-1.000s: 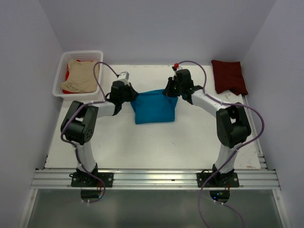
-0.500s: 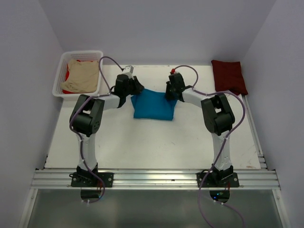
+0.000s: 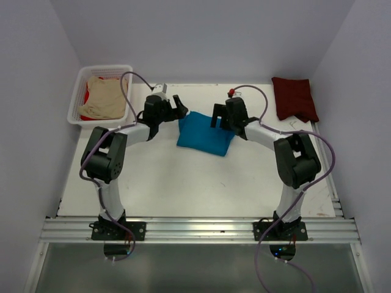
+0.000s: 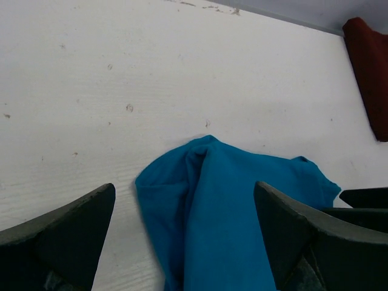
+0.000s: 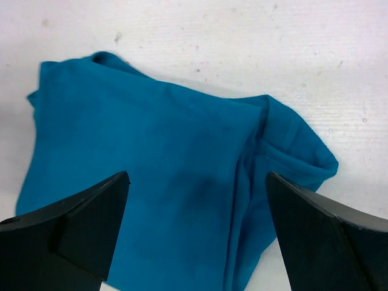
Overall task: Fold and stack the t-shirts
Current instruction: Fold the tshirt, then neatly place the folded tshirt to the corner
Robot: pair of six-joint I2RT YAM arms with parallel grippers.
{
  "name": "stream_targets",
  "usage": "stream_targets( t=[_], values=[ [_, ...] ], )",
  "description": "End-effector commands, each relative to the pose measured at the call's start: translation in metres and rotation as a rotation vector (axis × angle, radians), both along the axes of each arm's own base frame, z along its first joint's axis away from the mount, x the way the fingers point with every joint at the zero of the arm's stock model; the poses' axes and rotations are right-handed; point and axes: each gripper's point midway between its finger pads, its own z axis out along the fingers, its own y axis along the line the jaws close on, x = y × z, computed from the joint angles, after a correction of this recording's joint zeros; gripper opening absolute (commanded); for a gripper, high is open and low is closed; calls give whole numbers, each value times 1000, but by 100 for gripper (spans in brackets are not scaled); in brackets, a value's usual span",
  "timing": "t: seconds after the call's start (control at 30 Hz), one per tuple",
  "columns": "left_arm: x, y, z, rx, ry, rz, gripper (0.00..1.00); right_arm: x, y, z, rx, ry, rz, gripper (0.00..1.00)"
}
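Observation:
A teal-blue t-shirt point(image 3: 204, 135) lies folded in a small rumpled packet on the white table, mid-back. My left gripper point(image 3: 180, 105) hovers open at its far left corner, nothing between its fingers. Facing it, my right gripper point(image 3: 217, 116) stands open at the far right corner. In the left wrist view the teal shirt point(image 4: 242, 212) spreads below the open left gripper point(image 4: 185, 187). The right wrist view shows the teal shirt point(image 5: 163, 182) under the wide right gripper point(image 5: 197, 176). A dark maroon t-shirt point(image 3: 295, 97) lies folded at the back right, also seen as the maroon shirt point(image 4: 370, 73).
A white lattice basket point(image 3: 107, 67) stands at the back left, holding a beige shirt point(image 3: 104, 101) over a red one point(image 3: 87, 97). Walls close in on the table at left, back and right. Purple cables loop above both arms.
Both grippers went from shut on the teal shirt's far edge to wide open, letting it drop. The shirt now lies flatter and slightly further right.

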Motion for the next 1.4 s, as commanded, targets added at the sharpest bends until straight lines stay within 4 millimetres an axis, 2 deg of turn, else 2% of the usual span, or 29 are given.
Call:
stream_targets(
  t=[0.0, 0.1, 0.17, 0.23, 0.27, 0.37, 0.4, 0.43, 0.53, 0.6, 0.63, 0.67, 0.7, 0.73, 0.77, 0.8, 0.83, 0.87, 0.9, 0.93, 1.0, 1.13, 1.17, 1.23, 1.27, 1.33, 1.37],
  values=[
    [-5, 5, 54, -9, -112, 3, 100, 6, 7, 51, 57, -131, 33, 99],
    [-15, 5, 48, 31, -74, -2, 100, -6, -4, 44, 46, -88, -18, 99],
    [-23, 9, 34, 52, -33, 2, 100, -18, -15, 27, 23, -10, -71, 99],
    [-29, 12, 29, 62, -15, 9, 100, -32, -25, 8, 11, 54, -120, 99],
    [-37, 14, 19, 68, 9, 6, 100, -37, -27, 1, 15, 72, -134, 99],
    [-49, 13, 10, 61, 20, -17, 100, -55, -28, -18, 72, 107, -158, 99],
    [-51, 12, 9, 57, 23, -28, 99, -58, -28, -18, 90, 104, -163, 99],
    [-54, 7, 9, 46, 28, -56, 98, -68, -30, -29, 99, 124, -174, 99],
    [-60, -11, 12, 24, 10, -146, 93, -73, -29, -35, 127, 129, -180, 99],
    [-63, -25, 6, 52, 4, -204, 83, -76, -28, -39, 128, 138, -176, 99],
    [-59, -33, 11, 60, -8, -221, 79, -78, -29, -45, 128, 151, -179, 99],
    [-63, -42, 4, 79, 15, -250, 75, -77, -29, -46, 132, 151, -178, 99],
    [-62, -46, -12, 112, 42, -269, 65, -78, -28, -48, 138, 159, -176, 99],
    [-54, -50, -11, 128, 36, -263, 60, -79, -27, -50, 144, 165, -178, 99],
    [-56, -54, -21, 151, 61, -270, 55, -79, -28, -54, 148, 175, -180, 99],
    [-54, -53, -41, 188, 98, -269, 47, -79, -27, -56, 156, 180, -178, 99],
    [-43, -52, -42, 214, 93, -240, 41, -78, -25, -57, 162, 179, -177, 99],
    [-46, -52, -54, 239, 130, -241, 25, -77, -26, -62, 162, 189, -179, 99],
    [-46, -50, -71, 264, 163, -243, 15, -77, -26, -62, 169, 193, -179, 99],
    [-41, -46, -76, 293, 181, -217, 2, -76, -24, -63, 178, 196, -177, 99],
    [-41, -43, -95, 330, 217, -213, 0, -76, -24, -65, 185, 199, -178, 98],
    [-41, -38, -115, 382, 255, -204, 0, -76, -21, -66, 203, 209, -177, 98],
    [-46, -37, -126, 406, 286, -216, 0, -77, -20, -67, 208, 214, -173, 98],
    [-45, -39, -132, 428, 294, -217, 0, -76, -18, -72, 217, 227, -170, 99],
    [-57, -38, -143, 452, 345, -234, 0, -78, -15, -75, 227, 242, -165, 99],
    [-61, -34, -153, 484, 363, -221, 0, -77, -11, -83, 247, 257, -166, 99],
    [-63, -34, -152, 493, 364, -219, 0, -80, -3, -84, 287, 277, -141, 99]
  ],
)
